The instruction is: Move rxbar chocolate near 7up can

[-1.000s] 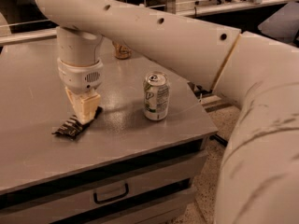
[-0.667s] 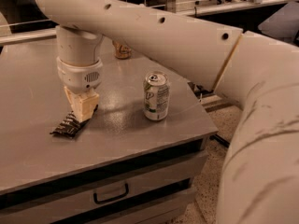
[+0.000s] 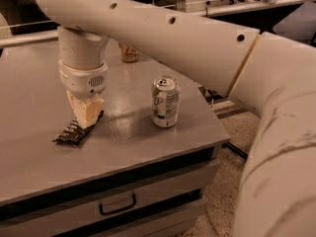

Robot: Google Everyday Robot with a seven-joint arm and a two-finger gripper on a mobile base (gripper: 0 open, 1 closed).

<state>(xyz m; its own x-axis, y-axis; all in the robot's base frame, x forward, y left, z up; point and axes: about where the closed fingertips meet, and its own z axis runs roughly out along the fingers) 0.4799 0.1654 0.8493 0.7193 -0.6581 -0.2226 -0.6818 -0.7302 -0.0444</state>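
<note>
The rxbar chocolate (image 3: 73,132), a dark flat wrapper with pale lettering, lies on the grey table (image 3: 29,107) left of centre. Its right end rises against my gripper (image 3: 87,113). The gripper comes straight down from the white wrist, and its cream fingers (image 3: 85,108) are partly open at that end of the bar. The 7up can (image 3: 165,101), white and green with a silver top, stands upright to the right of the gripper, about a can's height away.
A gold-brown can (image 3: 129,53) stands at the back of the table, partly hidden by my arm. The table's right edge (image 3: 217,117) drops to the floor just past the 7up can. A drawer handle (image 3: 117,205) is below the front edge.
</note>
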